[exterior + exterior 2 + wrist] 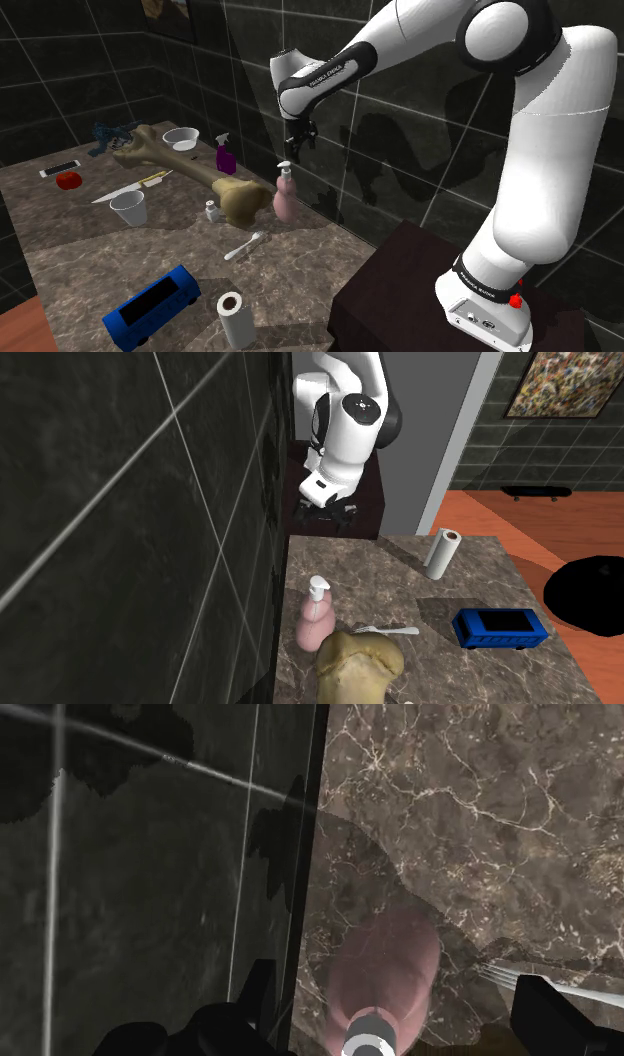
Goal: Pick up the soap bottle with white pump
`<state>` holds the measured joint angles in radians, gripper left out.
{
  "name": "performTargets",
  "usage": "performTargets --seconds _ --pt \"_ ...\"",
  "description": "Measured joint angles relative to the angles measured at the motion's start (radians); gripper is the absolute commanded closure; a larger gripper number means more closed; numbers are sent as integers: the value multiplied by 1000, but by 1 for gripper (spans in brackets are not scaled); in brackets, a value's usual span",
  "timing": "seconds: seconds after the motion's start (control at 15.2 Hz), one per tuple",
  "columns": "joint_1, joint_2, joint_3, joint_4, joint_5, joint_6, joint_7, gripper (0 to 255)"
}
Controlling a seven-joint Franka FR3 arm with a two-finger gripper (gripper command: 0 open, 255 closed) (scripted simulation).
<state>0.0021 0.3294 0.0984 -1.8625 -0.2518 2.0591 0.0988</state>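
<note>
Shoulder view: the soap bottle point(285, 197) is seen standing upright on the counter point(90, 255), just beside the knobbed end of the bone point(190, 165), between that end and the wall point(400, 110). Its long axis is vertical, with the pink body below and the white pump point(284, 167) on top, pointed up at the hand point(298, 140). The spout's heading cannot be told. The hand is held above the bottle, apart from it. In the wrist view the fingers point(550, 1019) are spread wide, the pump is seen between them untouched, and nothing is gripped. The counter is of brown veined stone and is set against dark glossy wall tiles. An orange floor point(500, 517) is shown on the side of the bone away from the wall.
</note>
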Motion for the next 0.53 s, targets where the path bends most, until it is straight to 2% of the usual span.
performTargets --seconds 0.26,0.53 --pt "10 151 -11 154 -20 0 10 0" --pt "25 326 -21 358 -33 -24 12 0"
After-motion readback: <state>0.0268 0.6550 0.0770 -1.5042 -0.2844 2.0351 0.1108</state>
